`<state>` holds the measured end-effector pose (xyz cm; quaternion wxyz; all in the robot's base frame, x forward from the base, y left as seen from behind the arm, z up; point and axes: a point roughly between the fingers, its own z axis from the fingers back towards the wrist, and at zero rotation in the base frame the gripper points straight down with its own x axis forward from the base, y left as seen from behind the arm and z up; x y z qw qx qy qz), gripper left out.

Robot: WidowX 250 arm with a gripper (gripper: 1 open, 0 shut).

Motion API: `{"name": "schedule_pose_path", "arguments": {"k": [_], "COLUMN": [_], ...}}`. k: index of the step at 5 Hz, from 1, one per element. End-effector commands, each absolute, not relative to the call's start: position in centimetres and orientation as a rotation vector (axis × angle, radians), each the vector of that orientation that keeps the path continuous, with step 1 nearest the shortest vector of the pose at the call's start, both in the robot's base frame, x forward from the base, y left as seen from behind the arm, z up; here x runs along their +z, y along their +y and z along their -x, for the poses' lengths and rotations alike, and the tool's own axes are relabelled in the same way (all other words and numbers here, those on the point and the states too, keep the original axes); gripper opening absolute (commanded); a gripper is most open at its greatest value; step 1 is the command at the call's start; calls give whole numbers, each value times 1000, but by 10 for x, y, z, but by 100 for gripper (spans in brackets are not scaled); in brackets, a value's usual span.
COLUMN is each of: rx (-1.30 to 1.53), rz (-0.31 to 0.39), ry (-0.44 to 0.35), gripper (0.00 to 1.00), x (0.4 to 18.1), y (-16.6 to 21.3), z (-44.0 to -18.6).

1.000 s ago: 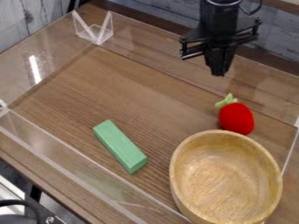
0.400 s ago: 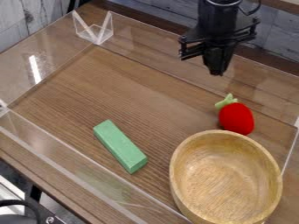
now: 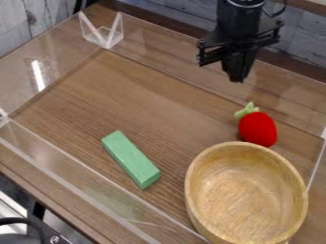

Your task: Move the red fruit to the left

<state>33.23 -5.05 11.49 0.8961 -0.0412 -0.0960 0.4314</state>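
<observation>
Red fruit (image 3: pixel 257 127) lies below the shut claw (image 3: pixel 238 76), apart.

The arm above the claw (image 3: pixel 238 74) is cut off by the top edge, the bowl (image 3: pixel 246 194) runs off the bottom edge, and the claw's dark tips are too small to tell apart.
</observation>
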Motion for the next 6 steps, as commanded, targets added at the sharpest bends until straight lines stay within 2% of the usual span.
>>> {"name": "schedule_pose_path", "arguments": {"k": [1,4,6], "rx": [949,1027,1024], "rz": [102,80,87], "ry": [-248,-215,-158], "gripper": [0,0,0], "x": [127,95,87], "y": [-63,-92,-97], "z": [-344,-364,-372]}}
